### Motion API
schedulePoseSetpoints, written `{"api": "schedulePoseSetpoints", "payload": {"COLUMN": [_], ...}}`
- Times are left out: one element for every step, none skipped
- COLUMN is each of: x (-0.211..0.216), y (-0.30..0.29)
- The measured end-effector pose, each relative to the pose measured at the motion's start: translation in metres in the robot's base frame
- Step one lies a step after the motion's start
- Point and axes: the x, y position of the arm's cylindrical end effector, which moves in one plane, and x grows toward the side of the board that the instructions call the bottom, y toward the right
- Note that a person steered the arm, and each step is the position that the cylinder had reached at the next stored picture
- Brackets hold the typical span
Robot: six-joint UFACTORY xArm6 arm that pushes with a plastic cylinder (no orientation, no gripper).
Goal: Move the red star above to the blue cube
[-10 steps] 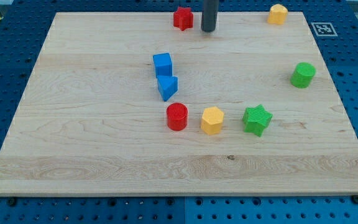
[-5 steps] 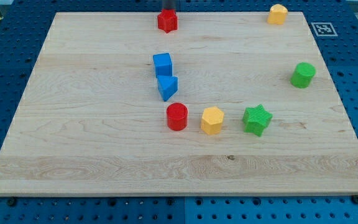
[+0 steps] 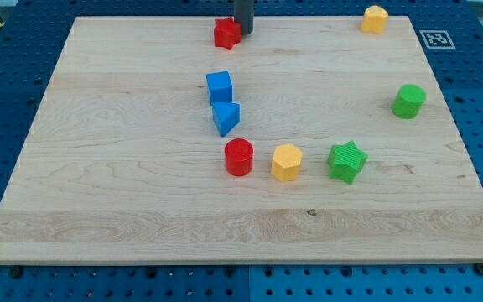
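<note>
The red star [image 3: 226, 33] lies near the view's top edge of the wooden board [image 3: 124, 184], a little left of centre. The blue cube [image 3: 220, 86] sits below it, towards the board's middle, with a clear gap between them. My tip [image 3: 243, 33] stands right beside the red star, on its right side, touching or nearly touching it. The rod rises out of the view's top.
A blue triangular block [image 3: 226, 117] touches the blue cube from below. A red cylinder [image 3: 239, 157], a yellow hexagonal block [image 3: 287, 162] and a green star [image 3: 346, 162] form a row lower down. A green cylinder [image 3: 408, 101] is at the right, a yellow block [image 3: 375, 18] at the top right.
The red star has slid left along the top edge, from right of the blue cube to just above it. My tip went from its right side to behind it, then back to its right.
</note>
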Motion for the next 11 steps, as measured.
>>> {"api": "schedulePoseSetpoints", "payload": {"x": [-0.003,-0.012,-0.011,-0.003,0.013,0.028,0.043,0.054,0.028,0.012,0.029], "y": [-0.021,-0.050,-0.055,-0.055,-0.055,-0.055,-0.055,-0.055,-0.067,-0.111,-0.149]}}
